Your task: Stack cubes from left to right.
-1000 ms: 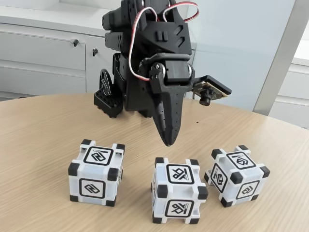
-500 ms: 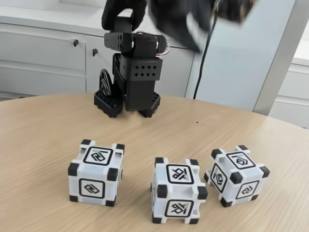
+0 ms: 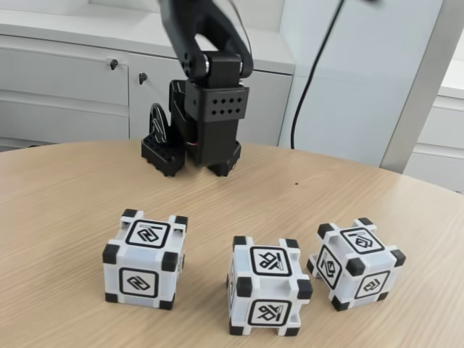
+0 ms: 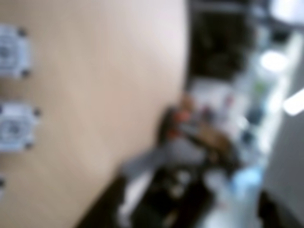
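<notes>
White cubes [image 3: 265, 284] apparently rowed left-right.

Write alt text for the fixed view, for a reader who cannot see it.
Three white cubes with black corners sit apart in a row on a wooden table: left cube, middle cube, right cube, none stacked. Behind them the black robot arm rises out of the top of the frame.
</notes>
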Robot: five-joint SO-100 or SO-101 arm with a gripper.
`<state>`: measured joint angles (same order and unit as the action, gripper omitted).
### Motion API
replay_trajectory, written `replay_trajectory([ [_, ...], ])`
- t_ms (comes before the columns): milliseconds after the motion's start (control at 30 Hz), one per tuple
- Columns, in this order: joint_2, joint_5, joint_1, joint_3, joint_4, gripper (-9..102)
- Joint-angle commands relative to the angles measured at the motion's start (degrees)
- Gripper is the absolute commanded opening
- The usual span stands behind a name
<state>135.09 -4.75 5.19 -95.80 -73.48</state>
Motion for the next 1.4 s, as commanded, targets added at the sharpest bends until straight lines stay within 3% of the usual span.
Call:
replay_trajectory([
  [0, -11.25, -7.73, 4.39, 7.73, -4.83, 31],
  [200, -22.85, -21.45, 12.13, 10.20, -12.92, 32],
  [500, -37.53, -40.87, 12.74, 9.32, -13.71, 33],
  [967, -49.22, -56.34, 0.79, 9.23, -13.80, 33],
  [1367, -49.39, -63.81, -1.41, 9.23, -12.83, 34],
])
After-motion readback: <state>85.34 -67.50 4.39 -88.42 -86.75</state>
